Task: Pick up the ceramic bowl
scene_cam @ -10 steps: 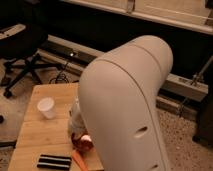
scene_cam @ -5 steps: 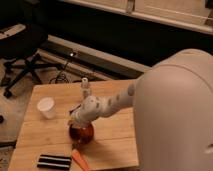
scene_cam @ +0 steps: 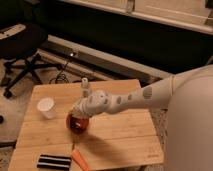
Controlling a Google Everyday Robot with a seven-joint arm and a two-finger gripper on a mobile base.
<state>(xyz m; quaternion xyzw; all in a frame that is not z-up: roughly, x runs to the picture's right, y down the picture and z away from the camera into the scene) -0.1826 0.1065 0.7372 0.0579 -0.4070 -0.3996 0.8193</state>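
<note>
The ceramic bowl [scene_cam: 77,123] is small, round and glossy reddish-brown. It is held up above the wooden table [scene_cam: 125,140], left of centre, to the right of the white paper cup [scene_cam: 46,107]. My gripper [scene_cam: 80,111] reaches in from the right on a long white arm and sits directly over the bowl's top, covering its rim and inside. The flat orange tool [scene_cam: 80,158] lies near the front edge, below the bowl.
A black block with white stripes [scene_cam: 53,161] lies at the table's front left. A black office chair [scene_cam: 22,47] stands on the floor at the back left. My large white arm shell [scene_cam: 190,125] fills the right side. A dark wall runs behind the table.
My arm has swung away from the camera and stretched out to the left. The gripper has risen with the bowl. The cup and tool have not moved.
</note>
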